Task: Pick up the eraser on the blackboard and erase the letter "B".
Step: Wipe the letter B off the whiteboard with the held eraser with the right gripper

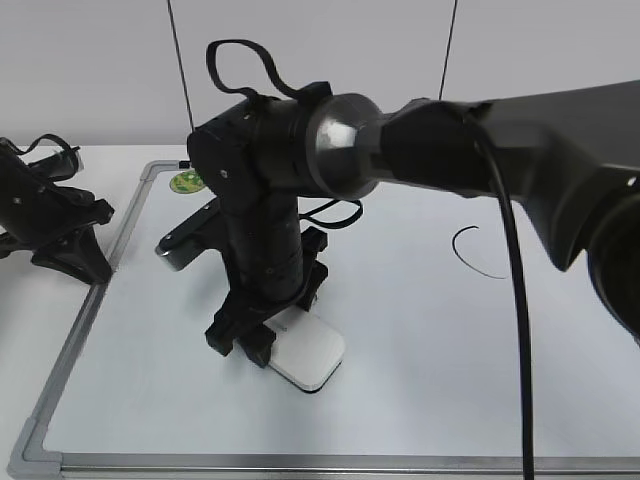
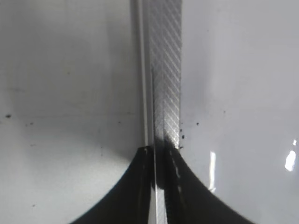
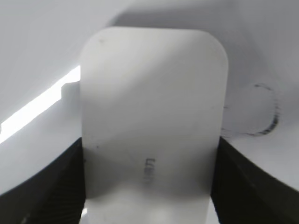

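The white eraser (image 1: 312, 356) lies flat on the blackboard (image 1: 430, 400), a white board with a silver frame. My right gripper (image 1: 262, 338) reaches across from the right and is shut on the eraser's far end. In the right wrist view the eraser (image 3: 154, 107) fills the space between the black fingers (image 3: 149, 186). A faint, partly smeared curved black stroke (image 3: 267, 114) shows just right of it; I cannot tell whether it belongs to the "B". The arm hides the board's middle in the exterior view. My left gripper (image 1: 92, 268) is shut and empty at the board's left frame (image 2: 163, 70).
A black "C" (image 1: 478, 256) is on the board's right part. A round green sticker (image 1: 186, 181) sits near the far-left corner, with a grey-and-black bar (image 1: 185, 243) just above it. The board's front frame (image 1: 300, 463) runs along the bottom edge.
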`<state>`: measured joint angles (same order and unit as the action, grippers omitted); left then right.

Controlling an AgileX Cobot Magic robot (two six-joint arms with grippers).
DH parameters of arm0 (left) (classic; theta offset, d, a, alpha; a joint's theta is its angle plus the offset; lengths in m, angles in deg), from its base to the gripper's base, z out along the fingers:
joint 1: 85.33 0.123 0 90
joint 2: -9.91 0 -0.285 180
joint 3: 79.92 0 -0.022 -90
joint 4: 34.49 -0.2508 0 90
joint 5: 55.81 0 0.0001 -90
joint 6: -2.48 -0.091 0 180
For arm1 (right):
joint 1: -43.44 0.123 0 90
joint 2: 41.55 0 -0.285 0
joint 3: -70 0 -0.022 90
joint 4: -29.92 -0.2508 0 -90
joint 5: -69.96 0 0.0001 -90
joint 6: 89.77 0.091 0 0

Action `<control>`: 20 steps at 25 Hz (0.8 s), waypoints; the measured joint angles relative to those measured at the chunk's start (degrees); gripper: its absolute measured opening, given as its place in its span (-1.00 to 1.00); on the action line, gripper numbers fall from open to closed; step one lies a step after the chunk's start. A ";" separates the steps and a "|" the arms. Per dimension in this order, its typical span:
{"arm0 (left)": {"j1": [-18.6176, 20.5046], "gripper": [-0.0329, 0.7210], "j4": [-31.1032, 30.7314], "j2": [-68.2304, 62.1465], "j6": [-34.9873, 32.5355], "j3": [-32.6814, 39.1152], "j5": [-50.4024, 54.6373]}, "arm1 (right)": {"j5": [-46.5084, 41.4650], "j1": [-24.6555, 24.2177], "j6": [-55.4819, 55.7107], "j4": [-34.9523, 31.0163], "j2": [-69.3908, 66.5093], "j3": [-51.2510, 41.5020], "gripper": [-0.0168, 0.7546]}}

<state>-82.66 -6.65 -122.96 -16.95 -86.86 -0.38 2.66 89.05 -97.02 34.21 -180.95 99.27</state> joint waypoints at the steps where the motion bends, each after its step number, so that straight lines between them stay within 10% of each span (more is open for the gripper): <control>1: 0.00 -0.82 0.00 0.00 0.00 0.00 0.00 | -0.36 -0.63 0.14 0.43 -0.10 0.33 0.42; 20: 0.00 -0.82 0.00 0.00 0.00 0.00 0.00 | -1.08 -12.93 0.99 3.79 -0.78 2.53 0.42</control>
<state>-82.66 -6.65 -122.96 -16.95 -86.86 -0.38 1.57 76.12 -96.03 38.00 -181.73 101.80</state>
